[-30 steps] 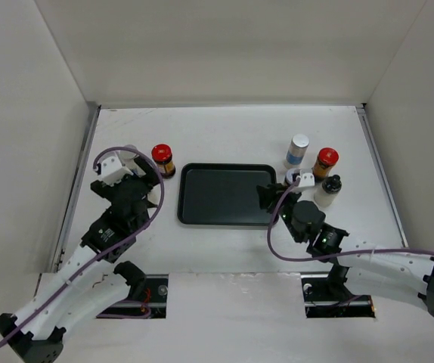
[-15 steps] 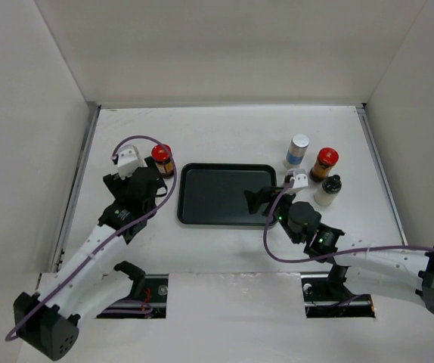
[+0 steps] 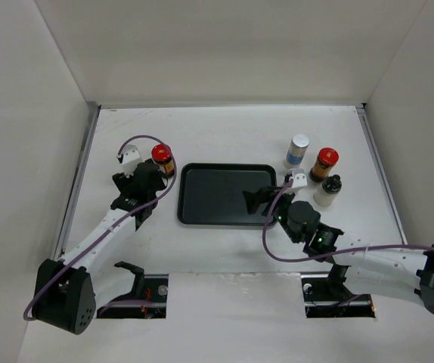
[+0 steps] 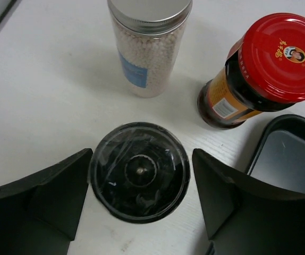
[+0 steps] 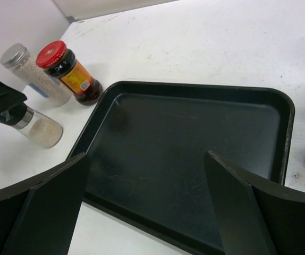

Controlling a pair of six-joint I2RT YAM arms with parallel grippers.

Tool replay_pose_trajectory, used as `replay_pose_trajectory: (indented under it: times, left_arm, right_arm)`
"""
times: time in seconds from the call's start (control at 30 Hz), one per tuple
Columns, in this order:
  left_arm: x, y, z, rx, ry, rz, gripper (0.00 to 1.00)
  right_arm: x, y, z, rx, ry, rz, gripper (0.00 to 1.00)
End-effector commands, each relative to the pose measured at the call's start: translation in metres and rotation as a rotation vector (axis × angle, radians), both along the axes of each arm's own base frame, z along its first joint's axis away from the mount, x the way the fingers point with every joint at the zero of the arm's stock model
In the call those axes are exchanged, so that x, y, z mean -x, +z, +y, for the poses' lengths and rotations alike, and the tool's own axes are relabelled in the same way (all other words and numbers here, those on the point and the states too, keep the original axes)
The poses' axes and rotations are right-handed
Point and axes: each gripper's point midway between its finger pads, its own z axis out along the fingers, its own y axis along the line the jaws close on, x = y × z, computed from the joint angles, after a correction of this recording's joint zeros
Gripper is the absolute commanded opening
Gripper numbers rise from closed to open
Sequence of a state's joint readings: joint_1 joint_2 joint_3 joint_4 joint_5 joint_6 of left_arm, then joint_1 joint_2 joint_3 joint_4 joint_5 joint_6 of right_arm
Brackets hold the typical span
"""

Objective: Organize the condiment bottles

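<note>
flat black rectangular tray [image 5: 184,159]: satin metal, fine scuffs. red-lidded dark jar [image 4: 259,69]: glossy lid, paper label. clear cylinder jar [image 4: 148,48]: brushed-metal screw cap. white tabletop [image 4: 46,101]: matt, faint grain.

White desk [image 3: 224,128], matte black tray [image 3: 217,193]. On the left: a dark jar [image 4: 248,79] with a red lid and orange label; a clear jar [image 4: 148,48] with a silver lid, cream beads and a pale blue label; a glossy black-capped shaker [image 4: 139,171]. On the right: a white bottle [image 3: 297,150] with a silver cap and blue band; a red-lidded jar [image 3: 324,163]; a pale bottle [image 3: 328,190] with a black cap.
</note>
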State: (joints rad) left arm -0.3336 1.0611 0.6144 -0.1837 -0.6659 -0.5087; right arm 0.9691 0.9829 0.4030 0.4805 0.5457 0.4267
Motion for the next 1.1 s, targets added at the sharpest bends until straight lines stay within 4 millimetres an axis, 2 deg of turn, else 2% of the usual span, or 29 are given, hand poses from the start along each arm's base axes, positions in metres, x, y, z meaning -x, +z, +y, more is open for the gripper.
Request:
replay_pose_trajectory:
  times: [0.0,0.07,0.17,0.3,0.43,0.57,0.7,0.8,0.9,1.07]
  left_arm:
    - [-0.016,0.007,-0.006,0.044,-0.012,-0.067,0.66]
    - [-0.016,0.01,-0.004,0.044,-0.006,-0.079,0.53]
    - [-0.011,0.032,-0.007,0.042,-0.009,-0.14,0.41]
    - [0.004,0.082,-0.028,0.034,-0.071,-0.238,0.38]
    - [0.009,0.106,-0.072,0.074,-0.19,-0.287,0.38]
    - [-0.007,0.111,-0.119,0.098,-0.278,-0.294,0.38]
    - [-0.036,0.109,-0.152,0.091,-0.331,-0.303,0.38]
    - [-0.056,0.107,-0.169,0.102,-0.372,-0.308,0.38]
    - [-0.074,0.101,-0.179,0.115,-0.392,-0.316,0.38]
    - [-0.094,0.077,-0.188,0.115,-0.415,-0.27,0.38]
  right_arm:
    - [-0.003,0.012,0.004,-0.056,0.007,-0.023,0.95]
    - [-0.003,0.011,0.004,-0.054,0.006,-0.021,0.95]
    - [-0.003,0.013,0.004,-0.062,0.006,-0.024,0.97]
    - [-0.006,0.007,0.002,-0.057,-0.006,-0.013,0.97]
    - [-0.007,0.006,0.002,-0.058,-0.004,-0.01,0.98]
    - [-0.011,0.003,-0.002,-0.069,-0.022,0.0,0.96]
    - [-0.014,0.003,-0.009,-0.075,-0.044,-0.004,0.96]
    - [-0.016,0.001,-0.012,-0.076,-0.051,0.001,0.97]
    - [-0.014,0.008,-0.015,-0.098,-0.054,-0.016,0.97]
    - [-0.014,0.007,-0.015,-0.103,-0.051,-0.018,0.97]
